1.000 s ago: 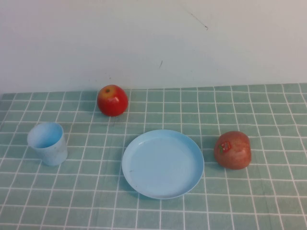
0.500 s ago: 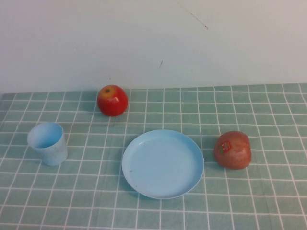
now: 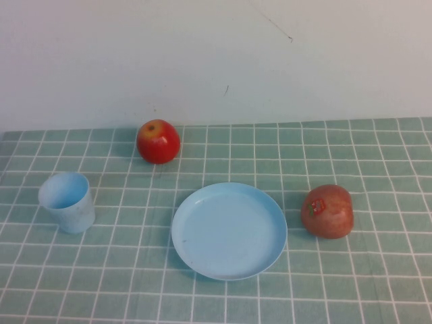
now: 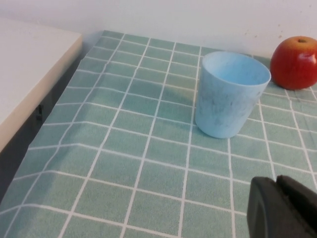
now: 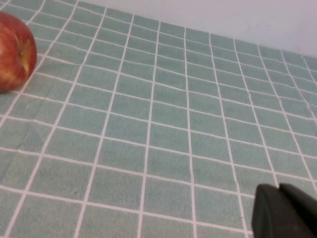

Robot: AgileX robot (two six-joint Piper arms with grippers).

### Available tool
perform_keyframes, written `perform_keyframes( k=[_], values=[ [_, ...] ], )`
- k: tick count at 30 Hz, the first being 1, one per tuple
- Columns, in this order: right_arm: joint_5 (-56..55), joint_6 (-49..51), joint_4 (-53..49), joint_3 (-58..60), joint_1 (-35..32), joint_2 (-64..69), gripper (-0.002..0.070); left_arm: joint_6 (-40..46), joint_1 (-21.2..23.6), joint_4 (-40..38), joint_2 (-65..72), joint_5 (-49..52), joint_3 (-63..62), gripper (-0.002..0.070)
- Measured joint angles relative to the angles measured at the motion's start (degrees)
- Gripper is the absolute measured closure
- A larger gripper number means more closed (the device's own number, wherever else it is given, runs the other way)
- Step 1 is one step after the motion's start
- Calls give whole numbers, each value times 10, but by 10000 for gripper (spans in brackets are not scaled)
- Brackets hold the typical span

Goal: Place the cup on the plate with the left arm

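The light blue cup [image 3: 67,201] stands upright and empty on the green checked cloth at the left; it also shows in the left wrist view [image 4: 230,94]. The light blue plate [image 3: 229,230] lies empty in the middle of the table. Neither arm shows in the high view. My left gripper [image 4: 276,182] is shut and empty, low over the cloth, a short way from the cup. My right gripper [image 5: 279,189] is shut and empty over bare cloth on the right side.
A red apple [image 3: 158,141] sits behind the cup near the wall, also in the left wrist view [image 4: 297,62]. A pomegranate with a sticker [image 3: 327,211] lies right of the plate, also in the right wrist view [image 5: 14,52]. A white ledge [image 4: 29,69] borders the table's left edge.
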Motion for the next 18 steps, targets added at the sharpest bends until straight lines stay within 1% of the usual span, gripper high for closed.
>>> perform_keyframes(
  k=[5,9,12,18],
  values=[
    [0,0,0,0,0,0,678,0,0,-23,0,-44,2,673],
    [0,0,0,0,0,0,678,0,0,-60,0,-106,2,673],
    [0,0,0,0,0,0,678,0,0,-74,0,-156,4,673],
    [0,0,0,0,0,0,678,0,0,-74,0,-242,4,674]
  ],
)
